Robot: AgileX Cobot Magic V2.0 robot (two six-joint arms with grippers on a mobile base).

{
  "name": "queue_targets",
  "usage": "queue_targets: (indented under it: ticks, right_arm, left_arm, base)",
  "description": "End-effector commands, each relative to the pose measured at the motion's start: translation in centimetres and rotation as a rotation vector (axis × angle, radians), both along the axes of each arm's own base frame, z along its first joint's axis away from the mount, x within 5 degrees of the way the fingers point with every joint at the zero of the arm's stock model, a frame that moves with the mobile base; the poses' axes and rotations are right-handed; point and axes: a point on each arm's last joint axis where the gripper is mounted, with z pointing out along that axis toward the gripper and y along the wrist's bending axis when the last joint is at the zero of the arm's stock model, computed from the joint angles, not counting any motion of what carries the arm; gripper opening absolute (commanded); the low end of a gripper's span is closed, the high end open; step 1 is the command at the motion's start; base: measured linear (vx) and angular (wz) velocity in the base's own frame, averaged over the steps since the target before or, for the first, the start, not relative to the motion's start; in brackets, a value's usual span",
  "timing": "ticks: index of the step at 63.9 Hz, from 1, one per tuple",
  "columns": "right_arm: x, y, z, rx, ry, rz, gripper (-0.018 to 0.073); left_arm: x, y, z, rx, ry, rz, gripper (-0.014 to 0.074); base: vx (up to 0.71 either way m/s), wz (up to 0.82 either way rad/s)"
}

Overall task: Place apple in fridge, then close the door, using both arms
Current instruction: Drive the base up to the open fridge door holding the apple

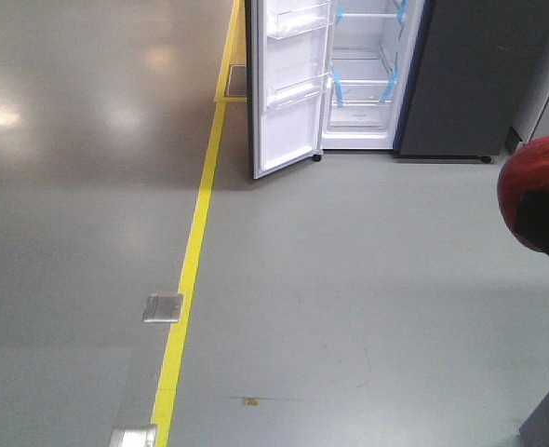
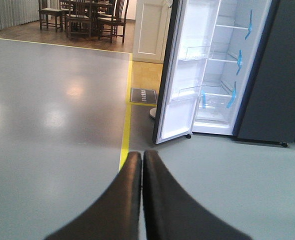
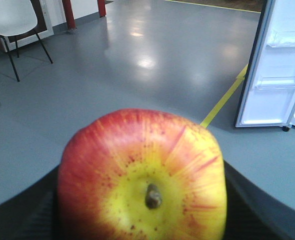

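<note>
Well back on the grey floor (image 1: 349, 307) from the tall dark-grey fridge (image 1: 368, 121) with white shelves (image 1: 358, 60), the approach step looks to be in hand
Clamped in the right gripper (image 3: 142, 205) is the round red apple (image 3: 142, 170) with a yellow stem patch; the left gripper (image 2: 141, 156) hangs empty, jaws pressed together. Fridge's white-lined door (image 1: 288, 84) stands swung wide. Next move, I'd judge, calls for rolling closer before the apple can be reached onto one of the shelves

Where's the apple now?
The apple is held in the right end effector, filling its wrist view; in the front view it shows at the right edge, across the floor from the open fridge.
</note>
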Motion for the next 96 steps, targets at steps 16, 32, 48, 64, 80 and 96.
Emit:
queue_targets:
  ticks: [16,32,48,64,80,96]
  right_arm:
    - [-0.04,-0.04,1.38,0.053,-0.071,-0.023,-0.0006]
    - [-0.04,-0.04,1.38,0.053,-0.071,-0.023,-0.0006]
    - [-0.04,-0.04,1.38,0.053,-0.071,-0.023,-0.0006]
    - [-0.04,-0.04,1.38,0.053,-0.071,-0.023,-0.0006]
    - [-0.04,-0.04,1.38,0.053,-0.071,-0.023,-0.0006]
    - [-0.04,-0.04,1.38,0.053,-0.071,-0.023,-0.0006]
  left_arm:
    - [0.07,-0.18,-0.04,-0.001,-0.056,-0.019,-0.0006]
    - [0.07,-0.18,-0.04,-0.001,-0.056,-0.019,-0.0006]
    - [0.07,-0.18,-0.04,-0.001,-0.056,-0.019,-0.0006]
    - [0.07,-0.18,-0.04,-0.001,-0.056,-0.019,-0.0006]
    - [0.07,-0.18,-0.04,-0.001,-0.056,-0.019,-0.0006]
    - [0.07,-0.18,-0.04,-0.001,-0.056,-0.019,-0.0006]
  base:
    - [0.27,-0.05]
    - [0.27,-0.06]
    - [0.28,-0.05]
    - [0.29,-0.01]
    - [0.3,0.0]
    - [0.29,0.0]
